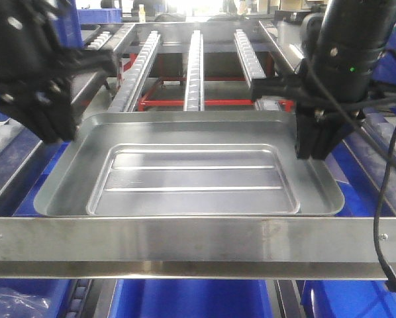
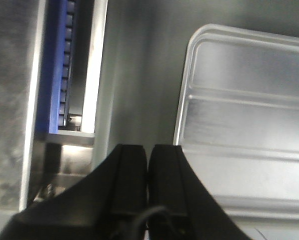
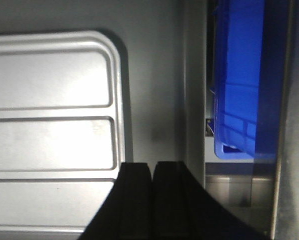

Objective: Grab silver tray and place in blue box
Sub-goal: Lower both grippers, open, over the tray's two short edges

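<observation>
The silver tray (image 1: pixel 191 175) lies level behind the front steel bar, its recessed centre with two ridges facing up. My left gripper (image 1: pixel 57 132) points down at the tray's left side. In the left wrist view it (image 2: pixel 148 148) is shut, tips over the flat floor (image 2: pixel 139 90) between the rim and the recess. My right gripper (image 1: pixel 312 154) stands at the tray's right side. It (image 3: pixel 152 165) is also shut, over the tray floor (image 3: pixel 154 75). Nothing shows between either pair of fingers. The blue box (image 3: pixel 237 100) shows just beyond the tray's right edge, lower down; blue (image 1: pixel 357 182) also shows beside the tray.
A flat steel rack bar (image 1: pixel 198 242) crosses the front. Roller rails (image 1: pixel 195 66) and a red frame (image 1: pixel 211 103) run behind the tray. More blue crates (image 1: pixel 185 298) sit below the bar. A blue ribbed strip (image 2: pixel 64 65) lies between metal rails left of the tray.
</observation>
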